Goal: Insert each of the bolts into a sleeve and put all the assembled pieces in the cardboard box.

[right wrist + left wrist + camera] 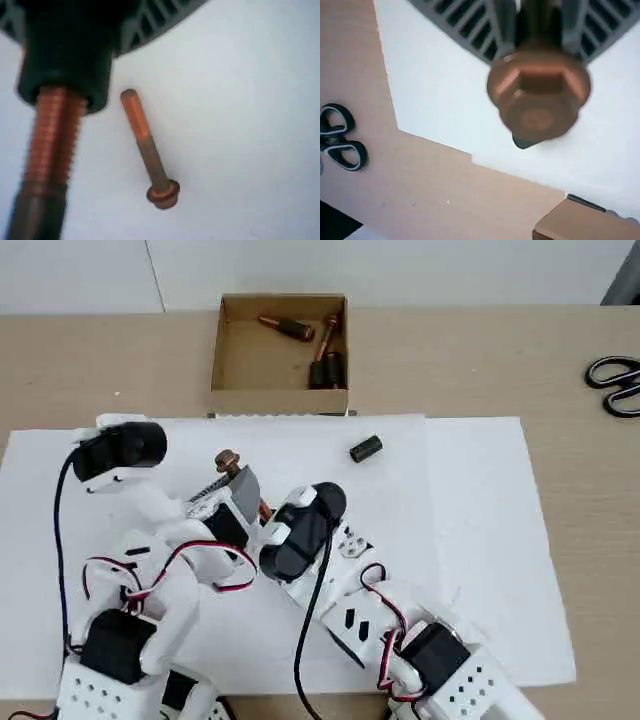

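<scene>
My left gripper [240,488] is shut on a copper bolt [227,460], whose hex head [537,95] points away from the grey fingers [465,20]. My right gripper [274,524] is shut on a black sleeve [65,55], and the bolt's threaded shaft [50,150] enters that sleeve. A second bolt [150,150] lies loose on the white paper beneath. A spare black sleeve [366,448] lies on the paper near the cardboard box [226,390]. Three assembled pieces [287,328] [327,360] lie inside the box.
White paper [470,540] covers the table's middle. Black scissors [615,385] lie at the far right on the bare wood, the scissors [340,135] also showing in the left wrist view. The box corner [580,222] is near the paper's edge. Both arms crowd the front centre.
</scene>
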Robot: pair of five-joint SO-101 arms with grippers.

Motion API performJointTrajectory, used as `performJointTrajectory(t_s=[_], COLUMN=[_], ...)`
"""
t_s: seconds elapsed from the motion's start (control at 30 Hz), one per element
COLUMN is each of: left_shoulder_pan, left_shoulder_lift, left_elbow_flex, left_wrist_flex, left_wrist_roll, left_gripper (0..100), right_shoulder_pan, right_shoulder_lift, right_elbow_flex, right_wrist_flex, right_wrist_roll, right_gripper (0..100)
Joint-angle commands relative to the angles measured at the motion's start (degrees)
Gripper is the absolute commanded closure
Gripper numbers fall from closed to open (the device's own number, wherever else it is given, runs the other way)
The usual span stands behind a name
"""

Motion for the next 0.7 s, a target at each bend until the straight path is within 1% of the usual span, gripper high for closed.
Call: performJointTrajectory(t_s=[0.0,0.17,0.3,0.43,0.67], left_shoulder_pan=[-0.26,0.18,3.08,5.98,7.38], left_shoulder_lift=[-0.44,-0.44,-0.44,-0.44,-0.44], left_elbow_flex=[0.04,-0.31,-1.98,-4.79,-6.99], left_wrist_flex=[-1.23,-0.88,3.78,8.44,13.8], left_wrist_roll=[-1.14,-1.14,-4.22,-4.31,-5.27], left_gripper=[99,99,99,99,99], right_shoulder_pan=[-0.31,-0.31,-0.13,-0.13,-0.04], right_shoulder_lift=[-0.75,-0.75,-0.75,-0.66,-0.66], right_elbow_flex=[-4.48,-4.48,-4.48,-4.48,-4.48], right_wrist_flex=[-1.19,-1.45,-1.45,-1.27,-1.45], right_wrist_roll=[0.53,0.53,0.53,0.53,0.53], right_gripper=[99.5,99.5,99.5,99.5,99.5])
